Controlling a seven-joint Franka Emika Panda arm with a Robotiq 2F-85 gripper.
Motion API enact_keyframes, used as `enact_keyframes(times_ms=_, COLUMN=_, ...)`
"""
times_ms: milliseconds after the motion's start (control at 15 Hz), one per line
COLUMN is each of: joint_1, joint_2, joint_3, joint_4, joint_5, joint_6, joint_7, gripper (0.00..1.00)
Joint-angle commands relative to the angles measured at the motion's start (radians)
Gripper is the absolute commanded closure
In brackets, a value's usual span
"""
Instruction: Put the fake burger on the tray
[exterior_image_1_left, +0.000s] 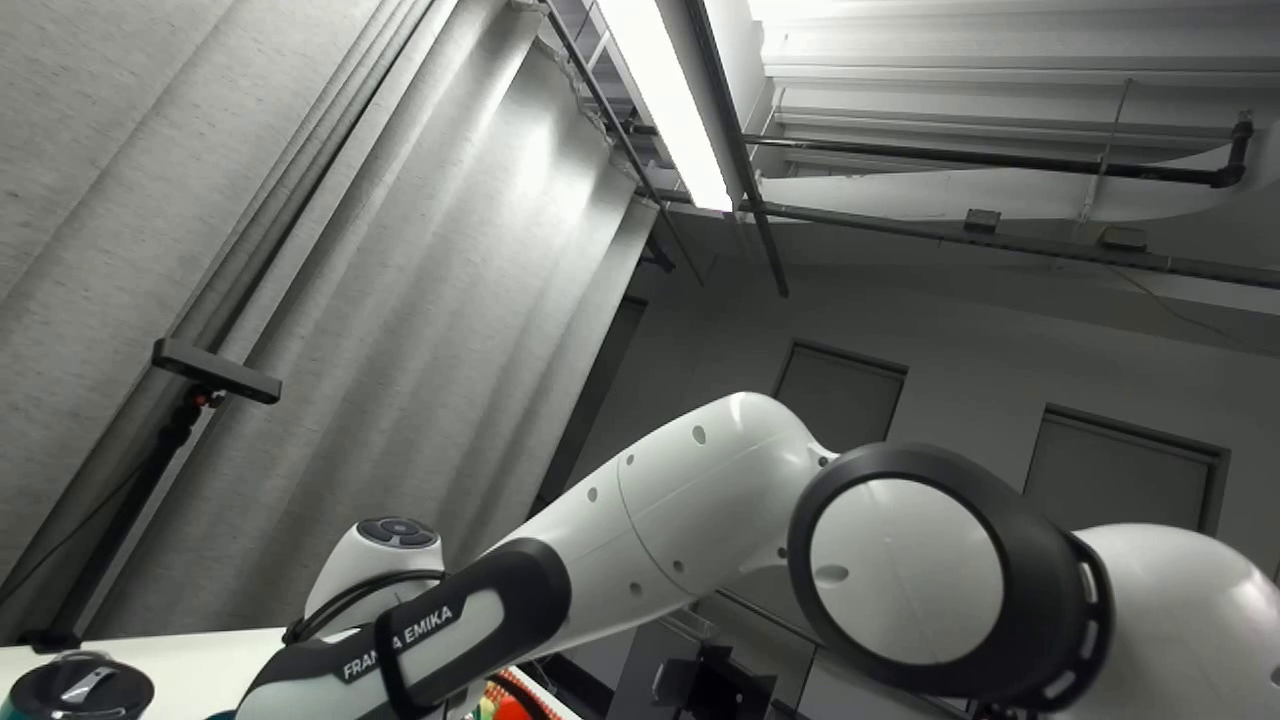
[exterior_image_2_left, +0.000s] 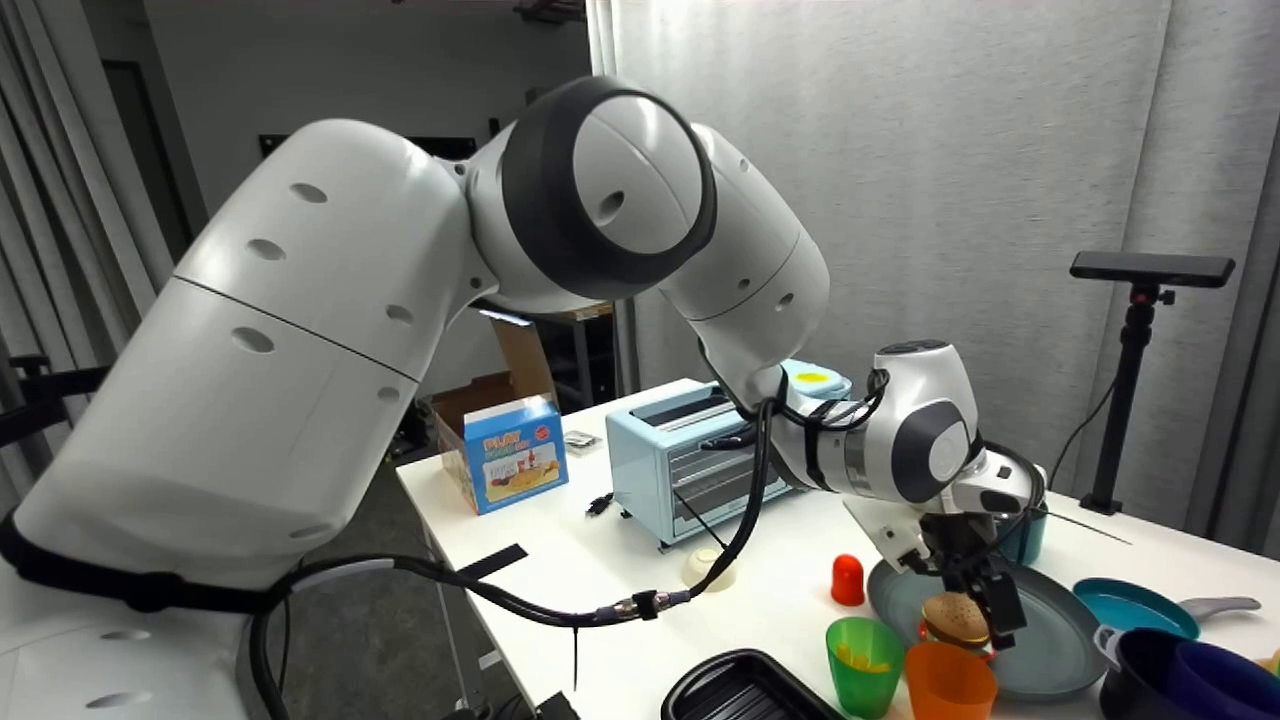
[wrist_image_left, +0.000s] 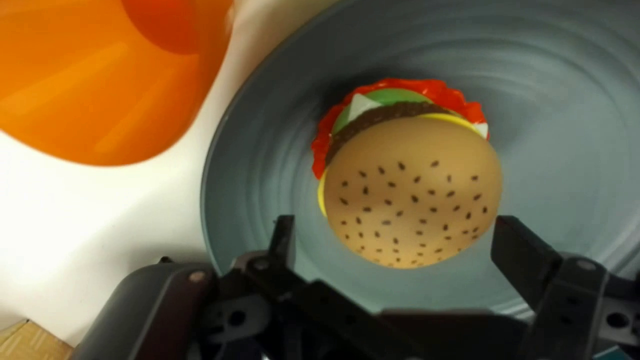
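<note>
Glare overhead, gloom behind, mixed focus up close.
In an exterior view, your ceiling light (exterior_image_1_left: 672, 100) burns to flat white at 12 o'clock, a bright sheen lies on the curtain (exterior_image_1_left: 530, 160) at 11, and the wall (exterior_image_1_left: 970, 370) at 3 sits in dim grey. In an exterior view you get a bright white tabletop (exterior_image_2_left: 610, 550) at 6 o'clock beside dark floor (exterior_image_2_left: 390, 650) at 7. In your wrist view, the orange cup (wrist_image_left: 110, 90) blurs at 10, a soft shadow greys the tabletop at 8, and the burger (wrist_image_left: 410, 195), just off centre toward 3, reads crisp.
</note>
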Motion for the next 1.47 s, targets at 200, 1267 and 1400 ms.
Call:
enact_keyframes(times_ms=200, joint_1=-0.044, joint_2=-0.060, joint_3=0.009, joint_4=0.002, joint_5=0.009, joint_6=-0.013, joint_7=-0.040, gripper=0.00)
enact_keyframes(times_ms=1267, joint_1=-0.226, joint_2=-0.381, joint_3=0.058, joint_4=-0.189, joint_5=0.138, joint_6=-0.121, joint_7=-0.284, gripper=0.00)
enact_keyframes(times_ms=1400, joint_1=-0.252, joint_2=-0.430, joint_3=0.058, joint_4=-0.246, joint_5=0.146, joint_6=-0.136, joint_7=-0.327, gripper=0.00)
